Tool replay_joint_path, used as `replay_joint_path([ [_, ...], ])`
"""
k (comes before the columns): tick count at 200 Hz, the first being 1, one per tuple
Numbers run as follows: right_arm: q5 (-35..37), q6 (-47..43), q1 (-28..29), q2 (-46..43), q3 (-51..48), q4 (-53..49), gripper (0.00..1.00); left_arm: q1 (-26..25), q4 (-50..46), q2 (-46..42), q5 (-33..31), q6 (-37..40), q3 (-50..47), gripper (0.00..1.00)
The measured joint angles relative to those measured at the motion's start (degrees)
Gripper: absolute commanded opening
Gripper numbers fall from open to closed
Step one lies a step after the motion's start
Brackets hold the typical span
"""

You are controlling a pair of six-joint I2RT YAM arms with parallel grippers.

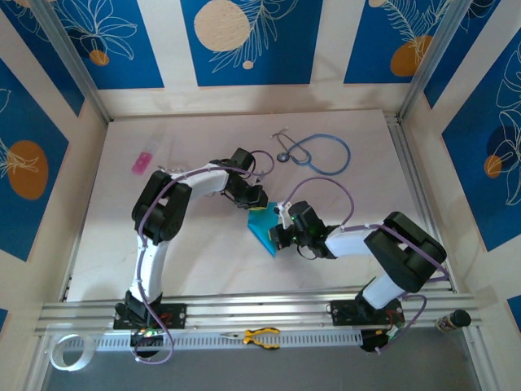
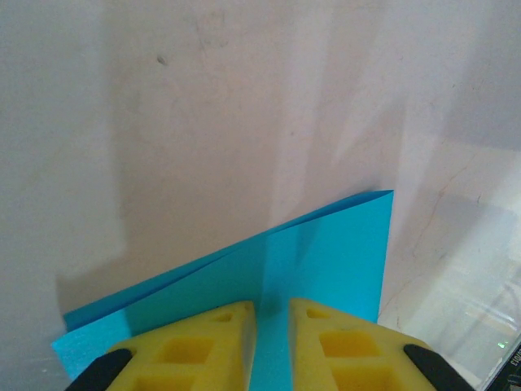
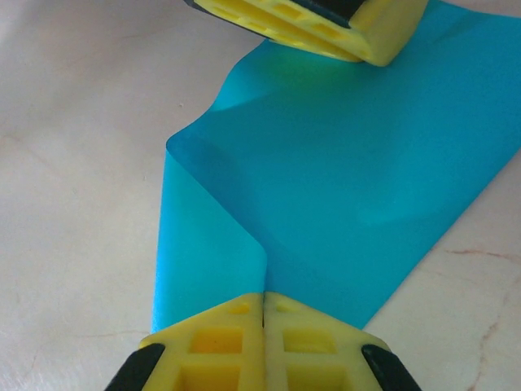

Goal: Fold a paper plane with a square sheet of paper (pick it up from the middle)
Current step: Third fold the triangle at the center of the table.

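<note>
Mid-table, the square sheet of paper point(image 1: 264, 225) is pinned at one end and lifted at the other.
It lies partly folded on the table point(image 1: 195, 138); the left gripper point(image 1: 256, 198), fingers point(image 2: 216, 330) a sliver apart, presses its far end flat (an anchor, I judge), while the right gripper point(image 1: 282, 236), fingers closed tight on a raised flap, holds that layer up, likely to carry it over into a crease.

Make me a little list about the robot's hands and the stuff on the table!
Paper: thin cyan-blue paper sheet, partly folded, mid-table
Left gripper: jaws slightly apart, tips on the paper
Right gripper: shut, pinching a raised fold of the paper
Far side: blue-tubed stethoscope, small pink rectangle
Table: white tabletop
</note>
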Motion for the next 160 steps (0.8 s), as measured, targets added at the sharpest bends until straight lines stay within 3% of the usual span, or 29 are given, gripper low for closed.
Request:
replay_joint_path([
  [160, 1.31, 0.0, 0.46, 0.0, 0.0, -0.79, 0.06, -0.02, 0.61, -0.28, 0.0, -0.24, -0.5, 0.22],
])
